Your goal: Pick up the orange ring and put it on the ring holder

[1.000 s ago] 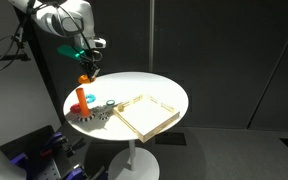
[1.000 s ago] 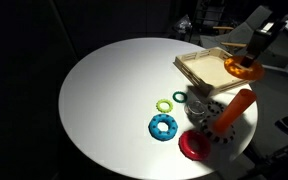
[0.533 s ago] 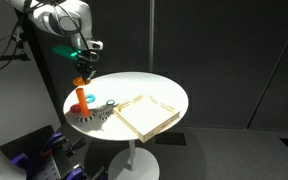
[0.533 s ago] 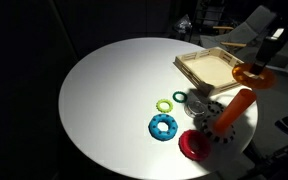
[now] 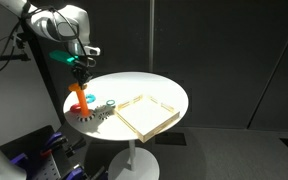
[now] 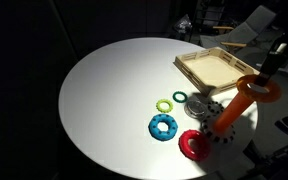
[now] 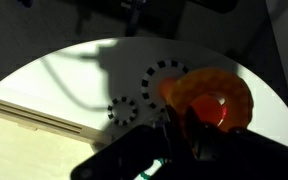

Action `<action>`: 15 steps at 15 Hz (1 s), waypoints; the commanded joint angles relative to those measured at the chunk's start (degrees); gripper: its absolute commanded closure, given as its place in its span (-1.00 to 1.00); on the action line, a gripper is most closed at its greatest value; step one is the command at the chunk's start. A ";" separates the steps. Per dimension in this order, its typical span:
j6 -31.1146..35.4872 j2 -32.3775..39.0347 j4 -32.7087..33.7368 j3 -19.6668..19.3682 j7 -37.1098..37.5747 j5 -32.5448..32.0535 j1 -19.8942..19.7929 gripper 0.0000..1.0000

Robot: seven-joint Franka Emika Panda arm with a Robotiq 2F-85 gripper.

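My gripper is shut on the orange ring and holds it level with the top of the ring holder, an upright orange peg near the table's edge. In the wrist view the blurred orange ring surrounds the peg's rounded top, with my dark fingers clamped on its near rim. In an exterior view the gripper hangs straight above the peg. I cannot tell whether the ring touches the peg.
A shallow wooden tray lies beside the peg. A red ring, a blue ring, a green ring and a thin teal ring lie on the round white table. Black-and-white gear discs lie near the peg's base.
My gripper has carried the orange ring sideways and downward, so it now sits at the top of the peg.
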 commanded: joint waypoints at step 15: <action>13.53 -4.29 -8.21 0.59 0.55 -4.03 -0.28 0.90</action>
